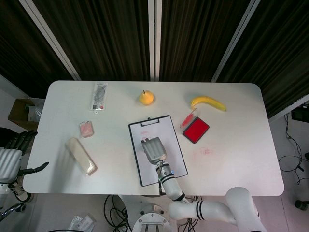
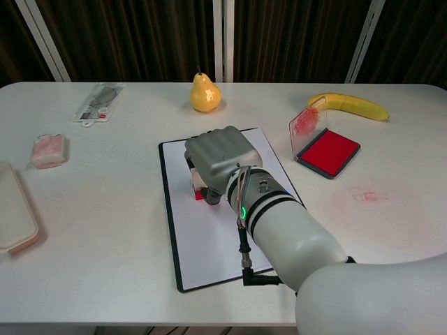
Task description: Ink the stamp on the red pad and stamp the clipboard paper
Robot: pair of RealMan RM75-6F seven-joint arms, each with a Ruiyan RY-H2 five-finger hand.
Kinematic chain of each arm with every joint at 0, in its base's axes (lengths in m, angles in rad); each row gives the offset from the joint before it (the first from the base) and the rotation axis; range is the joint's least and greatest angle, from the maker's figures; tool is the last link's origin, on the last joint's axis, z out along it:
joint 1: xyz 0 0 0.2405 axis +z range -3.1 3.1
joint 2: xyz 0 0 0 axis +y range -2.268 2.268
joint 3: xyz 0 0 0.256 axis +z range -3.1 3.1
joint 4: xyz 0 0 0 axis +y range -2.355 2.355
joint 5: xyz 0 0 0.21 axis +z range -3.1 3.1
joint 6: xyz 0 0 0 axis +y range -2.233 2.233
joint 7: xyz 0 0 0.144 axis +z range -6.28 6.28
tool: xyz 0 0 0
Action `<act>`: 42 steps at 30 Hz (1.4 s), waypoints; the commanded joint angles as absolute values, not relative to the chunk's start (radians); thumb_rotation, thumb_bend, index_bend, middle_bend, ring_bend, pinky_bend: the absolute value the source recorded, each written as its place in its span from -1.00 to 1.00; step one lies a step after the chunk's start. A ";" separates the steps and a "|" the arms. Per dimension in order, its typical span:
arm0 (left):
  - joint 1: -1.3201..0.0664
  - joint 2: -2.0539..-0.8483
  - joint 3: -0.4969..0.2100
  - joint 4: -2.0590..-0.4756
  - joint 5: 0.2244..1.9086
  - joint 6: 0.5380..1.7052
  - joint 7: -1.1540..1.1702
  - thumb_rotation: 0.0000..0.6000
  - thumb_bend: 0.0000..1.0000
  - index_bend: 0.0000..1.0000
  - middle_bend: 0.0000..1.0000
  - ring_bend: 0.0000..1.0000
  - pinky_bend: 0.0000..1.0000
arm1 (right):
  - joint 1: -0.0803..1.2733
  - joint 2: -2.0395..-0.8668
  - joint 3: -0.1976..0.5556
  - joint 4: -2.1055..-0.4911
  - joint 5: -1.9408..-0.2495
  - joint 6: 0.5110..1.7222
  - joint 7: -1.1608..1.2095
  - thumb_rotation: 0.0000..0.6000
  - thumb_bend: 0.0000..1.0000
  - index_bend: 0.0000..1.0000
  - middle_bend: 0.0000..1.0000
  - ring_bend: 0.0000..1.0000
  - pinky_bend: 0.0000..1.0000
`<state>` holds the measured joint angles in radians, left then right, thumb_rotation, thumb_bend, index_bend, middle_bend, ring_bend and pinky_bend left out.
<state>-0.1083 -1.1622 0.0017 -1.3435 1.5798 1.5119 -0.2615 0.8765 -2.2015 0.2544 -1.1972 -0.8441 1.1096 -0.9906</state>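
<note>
The clipboard [image 1: 170, 133] lies at the table's middle with white paper [image 2: 209, 244] on it. My right hand [image 1: 153, 148] is on the upper half of the paper, fingers curled down around the stamp [image 2: 199, 191]. Only a small white and red part of the stamp shows under the hand [image 2: 220, 159], touching the paper. The red ink pad [image 1: 196, 129] sits right of the clipboard, its clear lid [image 2: 308, 122] standing open with red smears. My left hand [image 1: 12, 155] hangs off the table's left edge, fingers spread and holding nothing.
A pear [image 1: 147, 97] and a banana [image 1: 208, 102] lie at the back. A sealed packet [image 1: 99, 95], a small pink-filled box [image 1: 86, 128] and a beige case [image 1: 81, 155] occupy the left side. A red smudge [image 1: 206, 151] marks the table right of the clipboard.
</note>
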 commanded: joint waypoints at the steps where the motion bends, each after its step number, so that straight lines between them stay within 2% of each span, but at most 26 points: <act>1: -0.108 -1.162 0.001 -1.343 1.580 1.512 -0.262 -0.01 -0.79 -0.79 -0.80 -0.81 -0.63 | 0.876 -2.209 0.253 -1.186 -0.846 1.104 -0.988 1.00 -0.22 0.31 0.17 0.67 0.80; 10: -0.109 -1.157 0.001 -1.348 1.582 1.514 -0.259 0.00 -0.79 -0.79 -0.80 -0.81 -0.63 | 0.865 -2.174 0.277 -1.250 -0.884 1.137 -0.970 1.00 -0.22 0.31 0.17 0.67 0.80; 20: -0.112 -1.151 0.001 -1.377 1.591 1.515 -0.233 -0.01 -0.79 -0.79 -0.80 -0.81 -0.63 | 0.798 -1.996 0.276 -1.527 -0.951 1.243 -0.961 1.00 -0.22 0.31 0.17 0.67 0.80; 26: -0.115 -1.150 0.003 -1.396 1.595 1.511 -0.211 -0.01 -0.79 -0.79 -0.80 -0.81 -0.63 | 0.709 -1.816 0.213 -1.691 -0.990 1.289 -0.915 1.00 -0.22 0.31 0.17 0.67 0.80; 31: -0.118 -1.152 0.003 -1.412 1.598 1.508 -0.192 0.00 -0.79 -0.79 -0.80 -0.81 -0.63 | 0.640 -1.664 0.143 -1.749 -1.046 1.291 -0.824 1.00 -0.22 0.31 0.16 0.67 0.80; 36: -0.121 -1.153 0.005 -1.422 1.598 1.500 -0.177 -0.01 -0.79 -0.79 -0.80 -0.81 -0.63 | 0.583 -1.540 0.058 -1.713 -1.139 1.249 -0.666 1.00 -0.22 0.31 0.16 0.67 0.80; 42: -0.125 -1.159 0.006 -1.424 1.596 1.490 -0.170 -0.01 -0.79 -0.79 -0.80 -0.81 -0.63 | 0.529 -1.494 -0.001 -1.592 -1.213 1.210 -0.474 1.00 -0.22 0.31 0.16 0.67 0.80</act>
<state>-0.1248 -1.1592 0.0063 -1.4238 1.5961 1.4900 -0.1703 0.5629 -1.5220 0.0368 -1.6483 -1.1710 1.2349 -0.5423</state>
